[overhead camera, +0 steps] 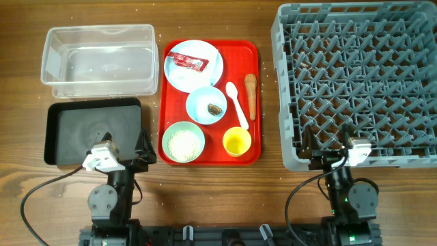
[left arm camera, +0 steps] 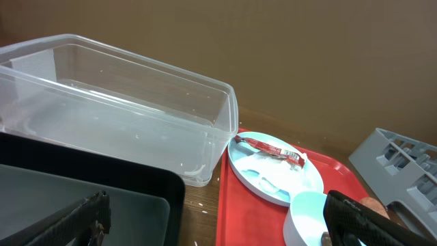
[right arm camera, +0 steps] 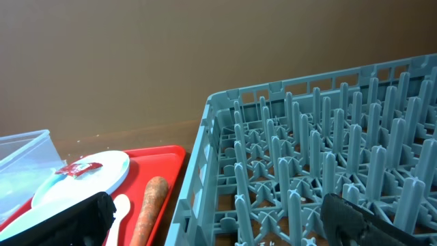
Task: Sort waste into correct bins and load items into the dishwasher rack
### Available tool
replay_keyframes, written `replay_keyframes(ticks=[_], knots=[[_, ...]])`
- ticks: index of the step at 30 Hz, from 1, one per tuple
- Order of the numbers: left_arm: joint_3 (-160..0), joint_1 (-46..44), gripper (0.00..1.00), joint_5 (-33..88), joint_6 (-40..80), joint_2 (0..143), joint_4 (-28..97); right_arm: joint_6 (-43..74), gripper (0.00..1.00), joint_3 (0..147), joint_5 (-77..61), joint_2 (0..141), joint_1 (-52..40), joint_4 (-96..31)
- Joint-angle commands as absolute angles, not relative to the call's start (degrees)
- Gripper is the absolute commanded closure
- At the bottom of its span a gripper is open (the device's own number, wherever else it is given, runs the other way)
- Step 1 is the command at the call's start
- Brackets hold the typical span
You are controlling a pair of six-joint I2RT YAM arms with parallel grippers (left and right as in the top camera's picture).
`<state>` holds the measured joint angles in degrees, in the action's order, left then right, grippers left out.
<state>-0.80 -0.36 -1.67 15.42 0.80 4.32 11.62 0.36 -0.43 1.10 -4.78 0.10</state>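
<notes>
On the red serving tray (overhead camera: 246,51) sit a pale blue plate (overhead camera: 205,53) bearing the red wrapper (overhead camera: 187,61), a pale blue bowl (overhead camera: 196,102) holding a brown lump (overhead camera: 215,108), a mint-green bowl (overhead camera: 183,125) of rice (overhead camera: 184,145), a yellow cup (overhead camera: 236,141), a white spoon (overhead camera: 236,104) and a carrot (overhead camera: 250,94). The clear tub (overhead camera: 99,60) and black tray (overhead camera: 92,130) are left; the grey rack (overhead camera: 358,82) is right. My left gripper (left arm camera: 218,229) is open by the black tray's corner. My right gripper (right arm camera: 218,225) is open at the rack's near-left corner. A white tissue lies on the plate.
A few rice grains lie scattered on the wooden table around the tub and the trays. Both arm bases and their cables sit at the table's front edge. The rack's upright pegs fill its whole floor.
</notes>
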Motion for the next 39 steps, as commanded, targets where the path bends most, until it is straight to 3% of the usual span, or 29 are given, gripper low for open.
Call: replay_keyframes(ticks=[1, 39], knots=[[-0.4, -0.2, 0.00, -1.6, 15.7, 0.2, 4.1, 10.7, 0.00, 0.3, -1.2, 1.7, -4.5, 0.4], [-0.4, -0.2, 0.00, -1.6, 15.7, 0.2, 4.0, 7.5, 0.01, 0.3, -0.8, 1.7, -4.5, 0.4]])
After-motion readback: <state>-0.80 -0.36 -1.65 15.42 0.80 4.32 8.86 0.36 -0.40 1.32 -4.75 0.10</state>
